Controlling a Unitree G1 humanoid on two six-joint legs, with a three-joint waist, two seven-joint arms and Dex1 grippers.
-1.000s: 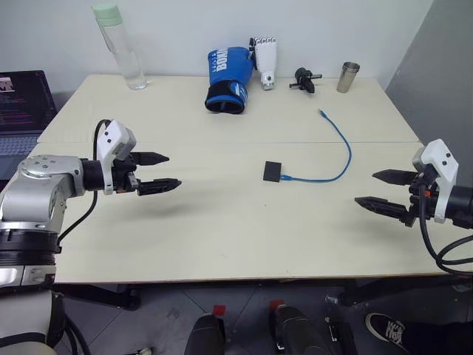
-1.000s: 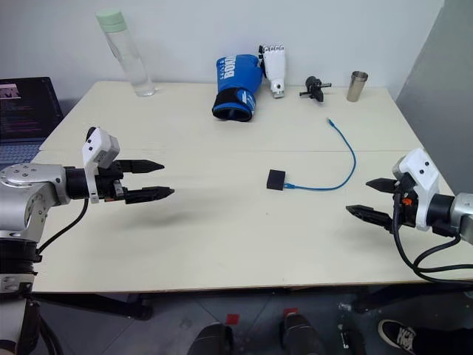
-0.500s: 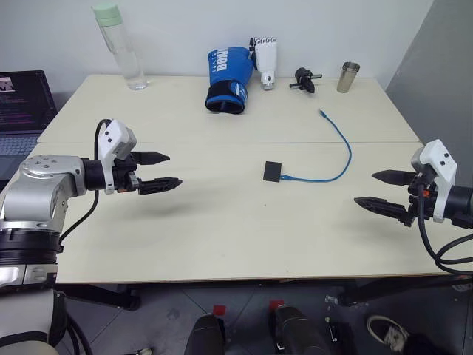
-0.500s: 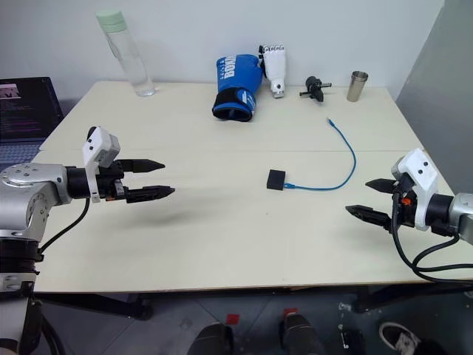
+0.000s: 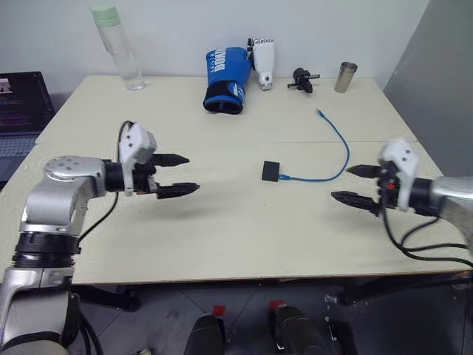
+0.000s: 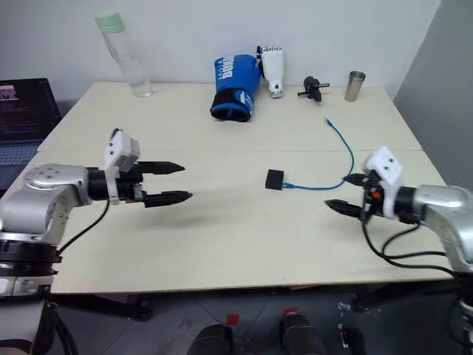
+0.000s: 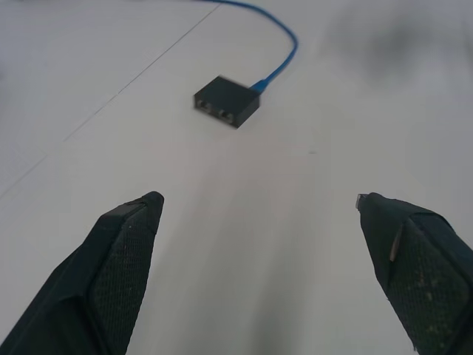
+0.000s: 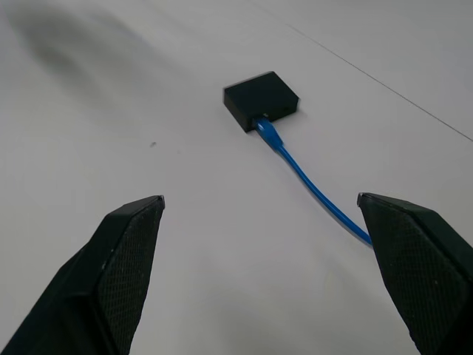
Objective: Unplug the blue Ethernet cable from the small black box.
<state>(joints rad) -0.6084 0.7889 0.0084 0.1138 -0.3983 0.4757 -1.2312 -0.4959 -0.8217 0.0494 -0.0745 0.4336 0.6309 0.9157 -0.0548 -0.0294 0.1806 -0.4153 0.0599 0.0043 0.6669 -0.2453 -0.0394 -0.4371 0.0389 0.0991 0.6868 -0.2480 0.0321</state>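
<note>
The small black box (image 5: 271,171) lies flat near the middle of the table. The blue Ethernet cable (image 5: 342,145) is plugged into the box's right edge and curves away to a loose end at the back. My left gripper (image 5: 179,174) hovers open to the left of the box, pointing at it. My right gripper (image 5: 346,184) hovers open to the right of the box, close to the cable's bend. The left wrist view has the box (image 7: 227,100) with its sockets ahead of the open fingers. In the right wrist view the cable (image 8: 307,185) runs into the box (image 8: 262,99).
Along the table's back edge stand a clear bottle (image 5: 118,48), a blue boxing glove (image 5: 226,78), a white robot hand (image 5: 264,61), a black knobbed gadget (image 5: 302,79) and a metal cup (image 5: 344,77). A laptop (image 5: 21,111) sits at the far left.
Both grippers have moved inward toward the box: the left to the right, the right to the left and nearer the cable. Both stay open. Box and cable are unmoved.
</note>
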